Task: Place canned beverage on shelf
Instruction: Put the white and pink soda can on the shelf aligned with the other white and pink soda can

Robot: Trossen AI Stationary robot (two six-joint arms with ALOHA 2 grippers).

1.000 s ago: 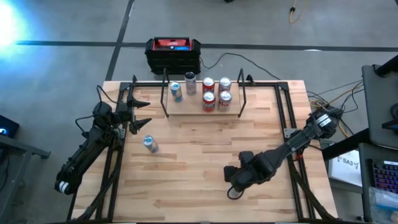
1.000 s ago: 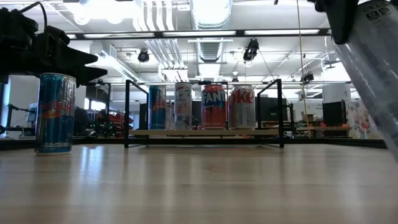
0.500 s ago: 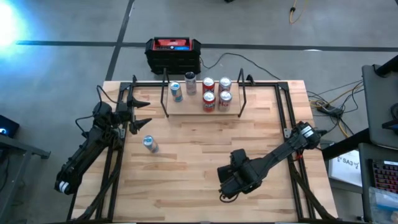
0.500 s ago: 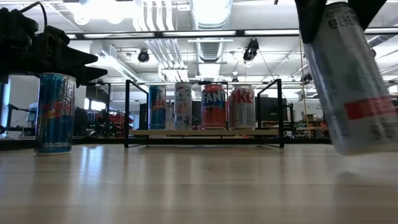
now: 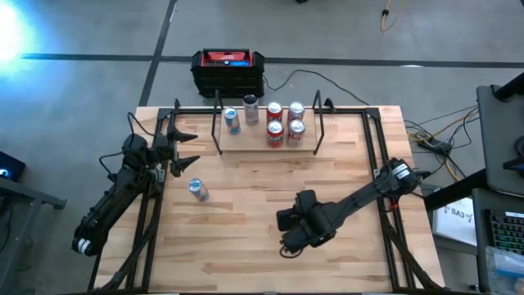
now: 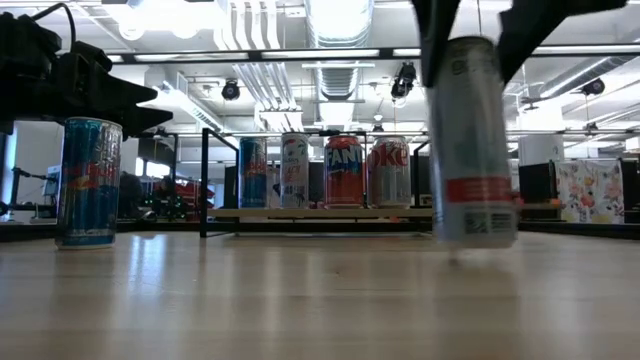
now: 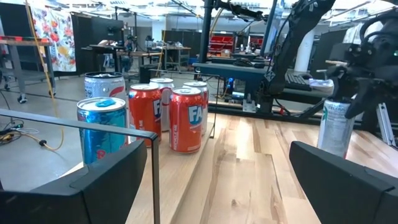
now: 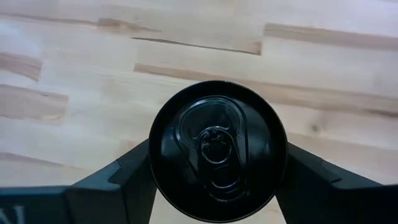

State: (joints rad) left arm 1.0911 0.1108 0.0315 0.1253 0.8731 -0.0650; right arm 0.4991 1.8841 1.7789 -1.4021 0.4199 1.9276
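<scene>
My right gripper (image 5: pixel 288 238) is over the table's near middle, shut on a silver can with a red band (image 6: pixel 470 140) and a black top (image 8: pixel 217 149). The gripper hides this can in the high view. At the table's far edge stands the shelf (image 5: pixel 266 141), a light-wood plank between black rod uprights. Several cans (image 5: pixel 275 131) stand on it. A blue can (image 5: pixel 196 190) stands alone on the table's left half. My left gripper (image 5: pixel 184 149) waits open at the left edge, beside the shelf's left end, with nothing between its fingers. My right gripper pinches the silver can's upper wall (image 6: pixel 462 60) between its two fingers (image 8: pixel 124 180), one on each side just below the black top. The fingers come steeply from above, pointing down. The can hangs nearly upright below them, its bottom (image 6: pixel 475 238) clear of the table.
A black-and-red box (image 5: pixel 228 70) stands on the floor beyond the far edge. Black frame rails (image 5: pixel 372 139) run along the table's left and right sides. Bare wood (image 5: pixel 246 213) lies between the lone blue can and my right gripper.
My right gripper has carried the silver can toward the table's left edge. It has tipped more steeply downward, bringing the can from a clear tilt to nearly upright. The can stays clear of the table.
</scene>
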